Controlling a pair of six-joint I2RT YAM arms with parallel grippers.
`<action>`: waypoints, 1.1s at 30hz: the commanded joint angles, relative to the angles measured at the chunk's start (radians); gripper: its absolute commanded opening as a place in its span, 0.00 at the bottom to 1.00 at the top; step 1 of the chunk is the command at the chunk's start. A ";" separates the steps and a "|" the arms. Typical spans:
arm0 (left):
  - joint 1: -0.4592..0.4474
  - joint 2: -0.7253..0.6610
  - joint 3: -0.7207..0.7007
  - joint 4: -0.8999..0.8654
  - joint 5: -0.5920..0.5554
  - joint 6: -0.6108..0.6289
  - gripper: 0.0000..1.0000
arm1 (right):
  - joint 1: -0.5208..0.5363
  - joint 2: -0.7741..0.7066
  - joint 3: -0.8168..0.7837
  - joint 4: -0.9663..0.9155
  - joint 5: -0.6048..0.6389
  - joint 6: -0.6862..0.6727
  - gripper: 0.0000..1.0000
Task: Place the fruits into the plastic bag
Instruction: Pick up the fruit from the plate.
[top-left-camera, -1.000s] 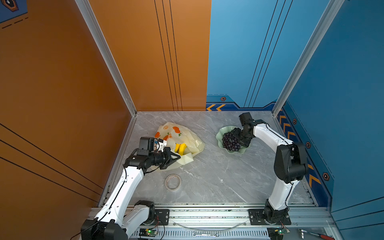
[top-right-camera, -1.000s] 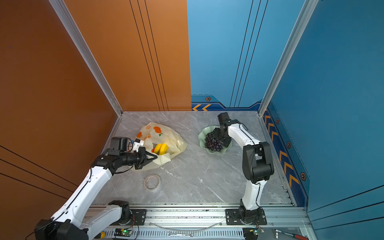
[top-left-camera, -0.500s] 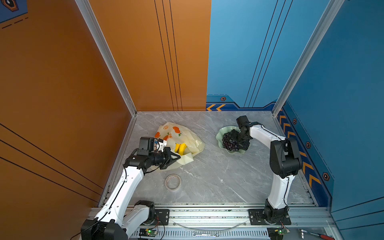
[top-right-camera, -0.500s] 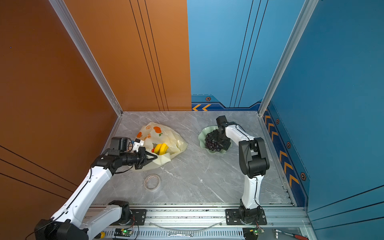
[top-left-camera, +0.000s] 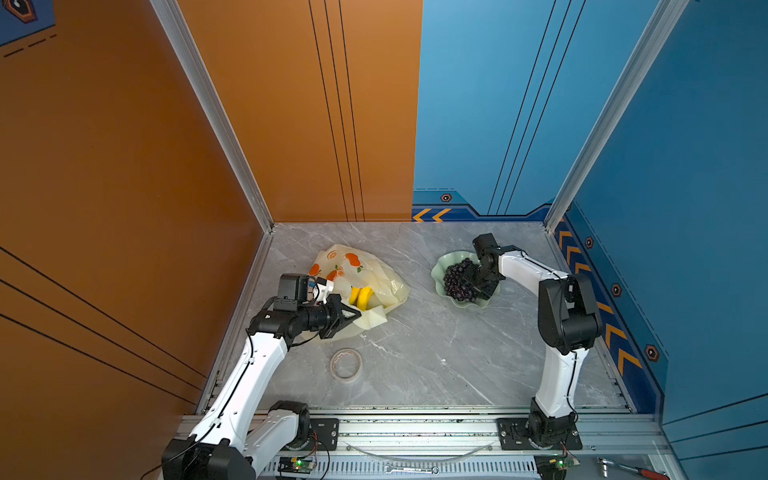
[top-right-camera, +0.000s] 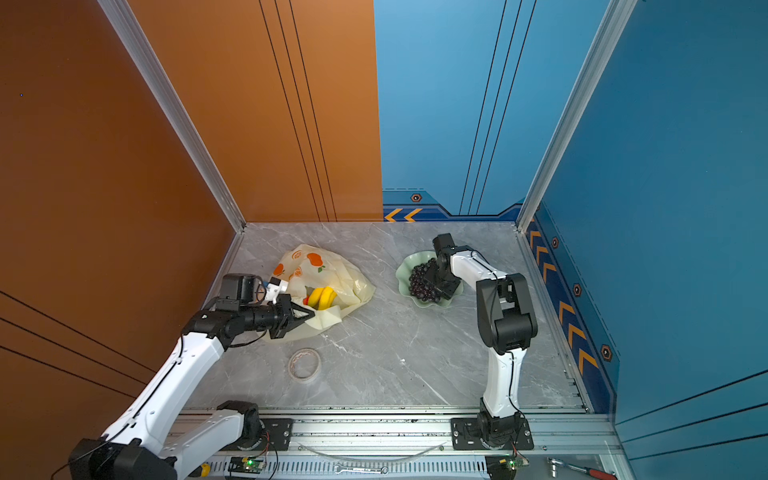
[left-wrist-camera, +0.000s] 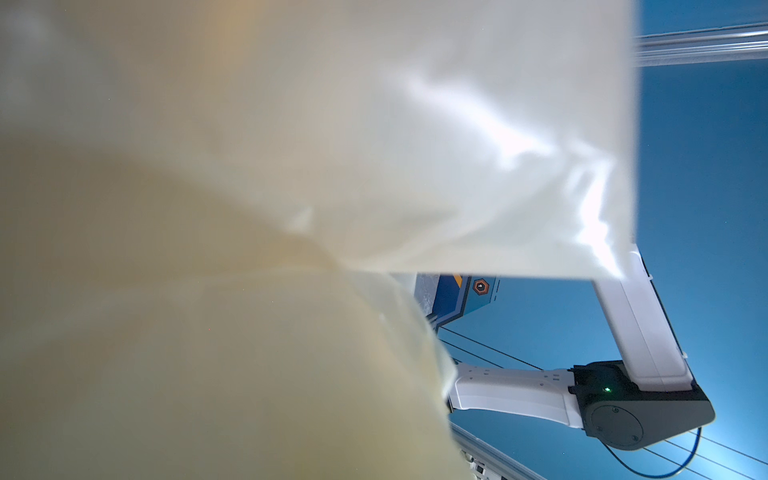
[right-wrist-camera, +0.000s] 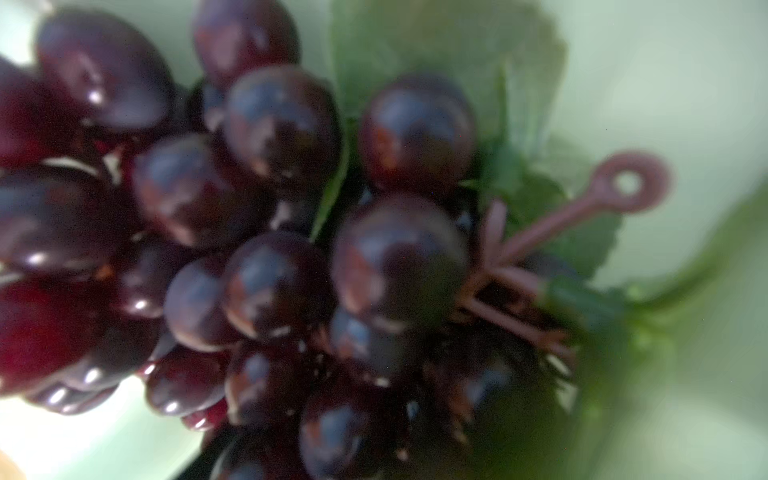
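Note:
The cream plastic bag (top-left-camera: 357, 270) (top-right-camera: 328, 270) lies at the left of the table, and the yellow banana bunch (top-left-camera: 361, 296) (top-right-camera: 322, 297) shows in its mouth. My left gripper (top-left-camera: 352, 316) (top-right-camera: 308, 316) is shut on the bag's near edge. Bag film (left-wrist-camera: 291, 166) fills the left wrist view and hides the jaws. Dark purple grapes (top-left-camera: 455, 278) (top-right-camera: 419, 282) (right-wrist-camera: 270, 208) lie in the pale green dish (top-left-camera: 446, 259) (top-right-camera: 409, 262). My right gripper (top-left-camera: 476, 282) (top-right-camera: 440, 282) is lowered onto the grapes. Its fingers are hidden in the right wrist view.
A tape roll (top-left-camera: 346, 364) (top-right-camera: 304, 364) lies on the marble in front of the bag. Orange walls stand close on the left and blue walls on the right and at the back. Tools (top-left-camera: 623, 469) lie on the front rail.
My right gripper has come down into the dish onto the grapes, and the right arm's elbow has shifted a little toward the back. The left arm and the bag have not moved.

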 joint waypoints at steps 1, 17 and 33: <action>0.002 -0.001 0.028 0.006 0.002 0.012 0.00 | -0.007 -0.006 -0.012 0.012 0.002 0.002 0.57; 0.003 -0.017 0.022 0.006 -0.003 0.004 0.00 | -0.024 -0.081 -0.020 0.034 -0.006 -0.002 0.46; 0.008 -0.024 0.017 0.002 0.000 0.007 0.00 | -0.028 -0.086 -0.030 0.061 -0.019 -0.004 0.37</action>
